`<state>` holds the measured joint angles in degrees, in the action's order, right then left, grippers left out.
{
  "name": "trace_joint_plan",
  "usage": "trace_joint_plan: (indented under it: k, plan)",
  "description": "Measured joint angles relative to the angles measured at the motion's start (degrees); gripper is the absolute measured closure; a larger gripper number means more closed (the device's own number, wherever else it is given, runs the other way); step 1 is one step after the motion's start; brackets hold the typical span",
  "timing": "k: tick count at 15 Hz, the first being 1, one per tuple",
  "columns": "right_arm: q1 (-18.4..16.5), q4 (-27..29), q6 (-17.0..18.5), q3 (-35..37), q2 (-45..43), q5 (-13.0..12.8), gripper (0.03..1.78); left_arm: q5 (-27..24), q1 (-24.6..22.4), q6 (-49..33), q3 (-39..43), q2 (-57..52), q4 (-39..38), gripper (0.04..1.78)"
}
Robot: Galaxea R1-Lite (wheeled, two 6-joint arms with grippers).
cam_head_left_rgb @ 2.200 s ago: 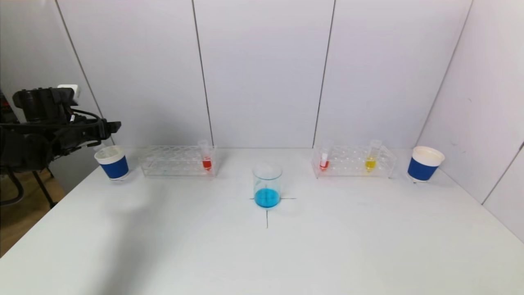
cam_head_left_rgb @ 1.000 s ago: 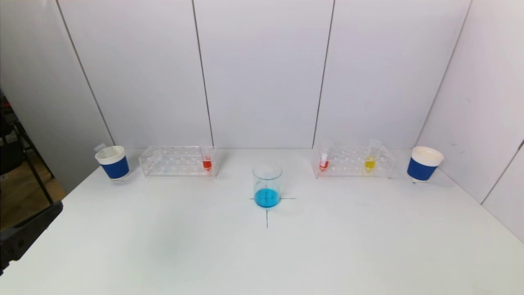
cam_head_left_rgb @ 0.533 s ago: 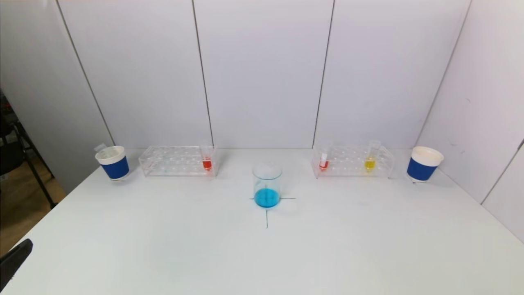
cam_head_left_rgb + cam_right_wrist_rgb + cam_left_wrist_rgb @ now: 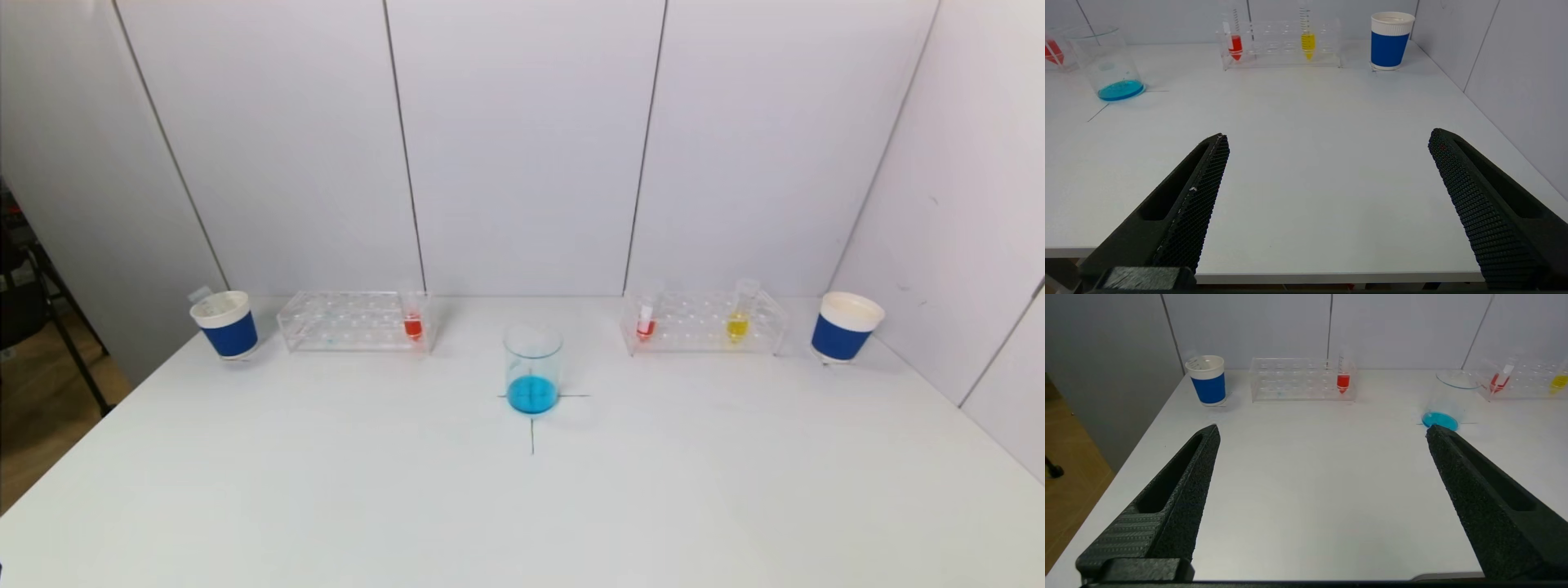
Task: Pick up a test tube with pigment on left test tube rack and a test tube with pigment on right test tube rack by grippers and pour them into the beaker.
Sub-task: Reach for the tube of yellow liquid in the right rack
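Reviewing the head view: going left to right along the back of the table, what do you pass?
Left blue cup → left rack → red tube → beaker → red tube in the right rack → yellow tube → right blue cup.

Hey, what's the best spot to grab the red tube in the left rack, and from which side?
Judging by its pose, grip the red tube on its clear upper part above the left rack, from the front. It stands upright, pigment low, at the rack's beaker-side end. The left gripper is open.
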<state>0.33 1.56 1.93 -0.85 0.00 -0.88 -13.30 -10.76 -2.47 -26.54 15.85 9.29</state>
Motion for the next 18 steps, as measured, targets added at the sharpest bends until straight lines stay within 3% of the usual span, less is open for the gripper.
trace_joint_plan:
  k: [2, 4, 6, 8, 14, 18]
  plan:
    - [0.0, 0.0, 0.0, 0.0, 0.0, 0.0, 0.04, 1.8, 1.1, 0.1, -0.3, -0.3, 0.1, 0.06]
    - [0.0, 0.0, 0.0, 0.0, 0.0, 0.0, 0.04, 5.1, 6.0, 0.6, -0.4, -0.5, 0.4, 0.06]
    - [0.0, 0.0, 0.0, 0.0, 0.0, 0.0, 0.04, 13.3, 11.9, 1.3, -0.2, -0.4, 1.3, 0.06]
    - [0.0, 0.0, 0.0, 0.0, 0.0, 0.0, 0.04, 17.6, 13.0, 1.8, 0.7, -1.2, 1.7, 0.06]
    - [0.0, 0.0, 0.0, 0.0, 0.0, 0.0, 0.04, 15.8, 11.3, 5.9, 6.4, -11.9, 7.4, 0.06]
    - [0.0, 0.0, 0.0, 0.0, 0.0, 0.0, 0.04, 16.4, 11.2, 5.6, 13.2, -15.1, 5.4, 0.06]
